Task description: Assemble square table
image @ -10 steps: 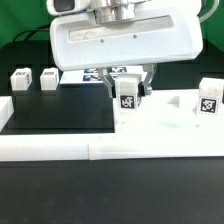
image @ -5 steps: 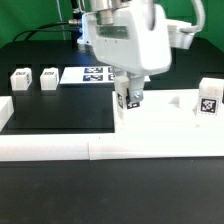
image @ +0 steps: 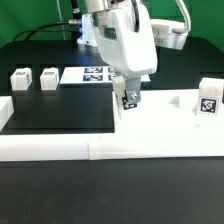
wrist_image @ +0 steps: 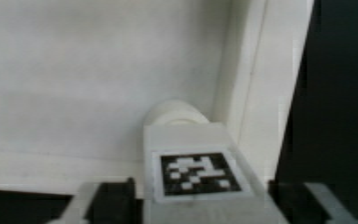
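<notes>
The square table's slab (image: 165, 122) is laid at the worktop's (image: 60, 108) edge on the exterior view's right. The gripper (image: 129, 103) is spread around 1 leg (image: 128, 97), stood upright at the slab's corner. Seating this leg is judged the step in hand. Next, it must be pinched and twisted tight. 2 loose legs (image: 20, 78) (image: 48, 78) are left near the opposite edge.

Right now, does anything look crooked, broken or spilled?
Nothing is broken or spilled. Only the leg between the fingers of the gripper, near the edge of the table top, seems to lean a little, though that is hard to tell.
</notes>
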You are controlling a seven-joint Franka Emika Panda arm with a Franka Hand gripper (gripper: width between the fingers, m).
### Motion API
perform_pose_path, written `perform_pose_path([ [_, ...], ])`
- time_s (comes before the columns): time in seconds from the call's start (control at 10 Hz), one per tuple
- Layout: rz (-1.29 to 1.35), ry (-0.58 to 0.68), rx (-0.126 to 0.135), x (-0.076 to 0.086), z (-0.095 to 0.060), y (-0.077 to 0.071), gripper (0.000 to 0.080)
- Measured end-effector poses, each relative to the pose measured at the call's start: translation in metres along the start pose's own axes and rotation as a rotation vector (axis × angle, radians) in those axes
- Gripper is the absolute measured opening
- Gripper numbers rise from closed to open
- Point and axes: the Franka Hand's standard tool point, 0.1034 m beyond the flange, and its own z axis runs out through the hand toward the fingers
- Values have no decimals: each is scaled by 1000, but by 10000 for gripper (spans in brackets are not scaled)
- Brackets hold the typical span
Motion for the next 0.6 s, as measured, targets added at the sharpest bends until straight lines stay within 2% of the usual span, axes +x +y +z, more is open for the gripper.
perform_pose_path([
  [0.1,-182,-2,-3,1,-1,0,564],
  [0.2,-204,-1,-3,1,0,1,632],
  [0.4,-350,0,-5,1,0,1,644],
  [0.5,-530,6,-13,3,0,2,649],
  [0.6,-833,15,-34,8,-1,2,649],
])
